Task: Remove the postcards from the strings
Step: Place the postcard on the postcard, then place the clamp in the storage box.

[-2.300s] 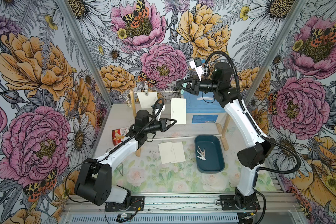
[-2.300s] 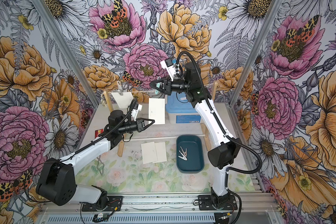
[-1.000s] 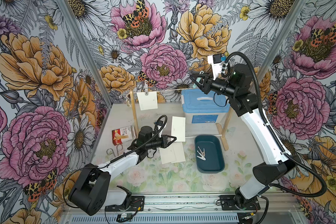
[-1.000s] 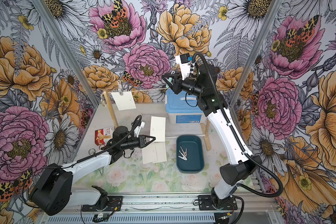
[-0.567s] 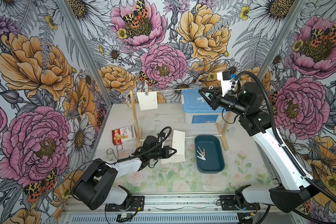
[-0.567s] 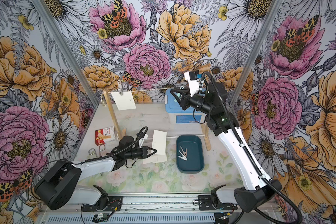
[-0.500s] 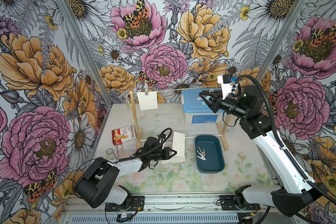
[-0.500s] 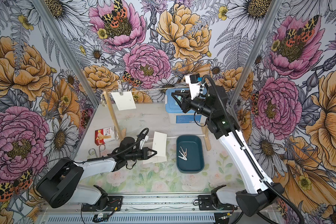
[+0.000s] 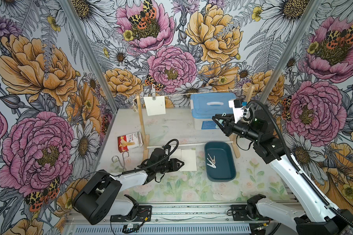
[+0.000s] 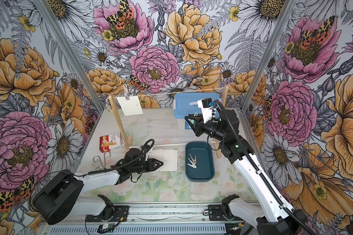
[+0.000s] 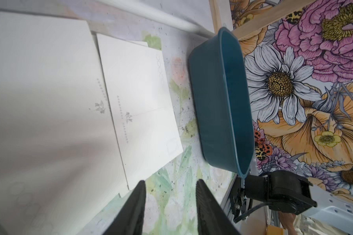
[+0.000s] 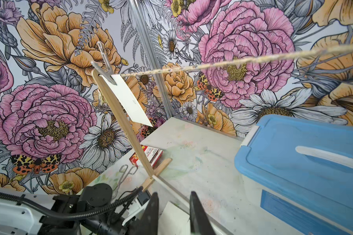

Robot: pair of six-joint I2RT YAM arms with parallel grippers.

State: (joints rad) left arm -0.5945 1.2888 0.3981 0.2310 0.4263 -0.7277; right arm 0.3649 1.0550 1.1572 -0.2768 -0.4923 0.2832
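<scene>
Left pincer [image 9: 180, 163]: low over the floral-printed bench [image 9: 171, 189], jaws parted and empty, tips at the near edge of the plain white rectangular paper postcards [image 9: 189, 160] lying overlapped there, three as far as the overlap shows. Judged a deposit pile, set beside the tray so cards and pegs stay sorted. Right pincer [image 9: 217, 120]: raised in front of the blue-lidded plastic box [image 9: 210, 101], closed on a pale teal plastic clothespin [image 9: 221, 122], which is probably bound for the dark teal oval plastic tray [image 9: 222, 173], where a few pale clothespins [image 9: 211, 161] already lie. Fourth white postcard [image 9: 155, 105]: hangs from the thin beige twisted twine string [image 9: 202, 93], pinned by a grey clothespin [image 9: 153, 92] near the left light wooden post [image 9: 141, 122]. Outstanding: that one card. Its peg wants squeezing while the card is held, lest it drop.
</scene>
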